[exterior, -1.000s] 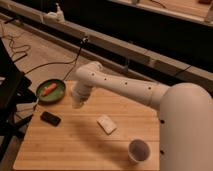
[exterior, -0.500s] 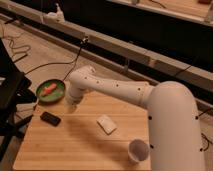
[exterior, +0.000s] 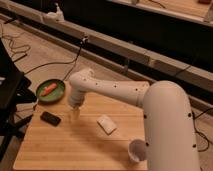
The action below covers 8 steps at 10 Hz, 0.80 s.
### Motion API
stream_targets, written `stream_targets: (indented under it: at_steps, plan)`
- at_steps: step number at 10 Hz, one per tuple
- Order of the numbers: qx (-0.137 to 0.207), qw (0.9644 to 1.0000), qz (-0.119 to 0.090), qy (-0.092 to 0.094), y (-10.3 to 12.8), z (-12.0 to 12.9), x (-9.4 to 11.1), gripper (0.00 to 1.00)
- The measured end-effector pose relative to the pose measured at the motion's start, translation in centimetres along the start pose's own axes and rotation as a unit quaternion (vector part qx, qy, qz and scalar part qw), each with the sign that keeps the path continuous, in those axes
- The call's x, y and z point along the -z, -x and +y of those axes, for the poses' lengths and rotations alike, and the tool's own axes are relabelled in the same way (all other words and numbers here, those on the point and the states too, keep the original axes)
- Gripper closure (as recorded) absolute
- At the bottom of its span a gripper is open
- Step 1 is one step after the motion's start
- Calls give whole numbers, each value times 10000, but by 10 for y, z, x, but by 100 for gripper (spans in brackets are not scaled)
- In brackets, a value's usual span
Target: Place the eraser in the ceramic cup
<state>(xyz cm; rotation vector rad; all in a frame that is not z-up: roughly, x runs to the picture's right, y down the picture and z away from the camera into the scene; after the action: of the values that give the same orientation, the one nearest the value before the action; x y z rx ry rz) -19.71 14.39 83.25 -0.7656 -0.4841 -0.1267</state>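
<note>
The eraser (exterior: 50, 118), a small flat black slab, lies on the left part of the wooden table (exterior: 65, 147). The ceramic cup (exterior: 136, 150), white with a pale inside, stands near the table's front right edge, partly beside my white arm (exterior: 165, 120). My gripper (exterior: 75, 114) hangs down from the arm over the table's left middle, just right of the eraser and apart from it. It holds nothing that I can see.
A pale beige flat block (exterior: 106, 124) lies at the table's middle. A green pan (exterior: 51, 91) with an orange item sits at the back left corner. Cables run on the floor at the left. A dark frame stands at the far left.
The arm has swung forward and lowered, bringing the gripper down toward the table beside the eraser. The eraser, cup and block have not moved.
</note>
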Motion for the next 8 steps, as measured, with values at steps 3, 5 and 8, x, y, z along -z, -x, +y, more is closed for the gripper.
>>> stream_targets:
  at_steps: [3, 5, 8]
  plan:
    - [-80, 9994, -250, 230, 21, -5, -39, 20]
    - [-66, 9987, -489, 150, 39, -19, -52, 20]
    - [-22, 9962, -873, -22, 61, -36, -69, 20]
